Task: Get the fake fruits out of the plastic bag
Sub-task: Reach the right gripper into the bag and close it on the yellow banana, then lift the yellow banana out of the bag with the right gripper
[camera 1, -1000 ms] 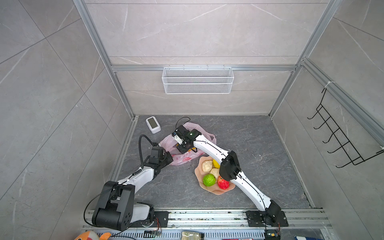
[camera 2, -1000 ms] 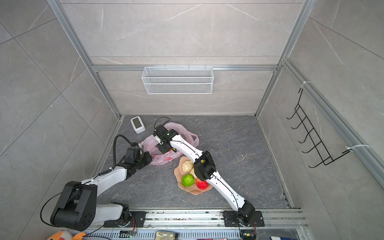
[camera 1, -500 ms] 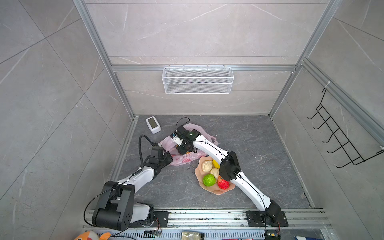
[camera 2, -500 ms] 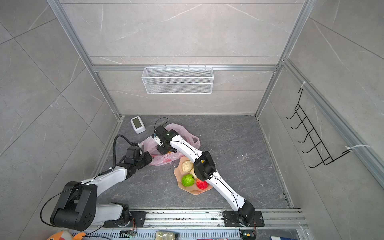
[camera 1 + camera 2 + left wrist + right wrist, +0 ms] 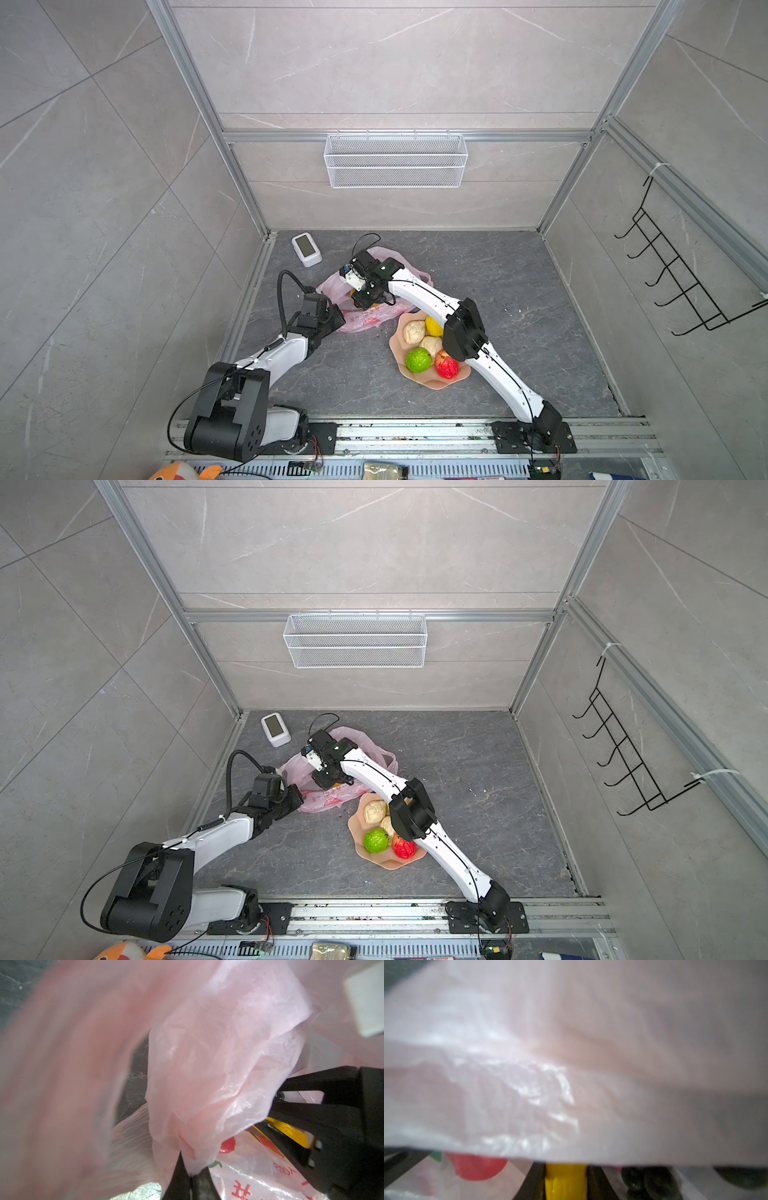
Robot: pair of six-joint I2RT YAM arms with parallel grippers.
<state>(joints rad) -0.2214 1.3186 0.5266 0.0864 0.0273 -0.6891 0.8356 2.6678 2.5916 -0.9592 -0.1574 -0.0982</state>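
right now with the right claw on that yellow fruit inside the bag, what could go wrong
The plastic bag drapes over the right claw and its yellow fruit; pulling out may drag the bag along. The left claw pinches only a thin fold, which might slip or tear.

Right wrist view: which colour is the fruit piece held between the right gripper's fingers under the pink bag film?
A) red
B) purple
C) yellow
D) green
C: a yellow fruit sits clamped between the two dark fingers of the right gripper, just below the edge of the plastic bag.
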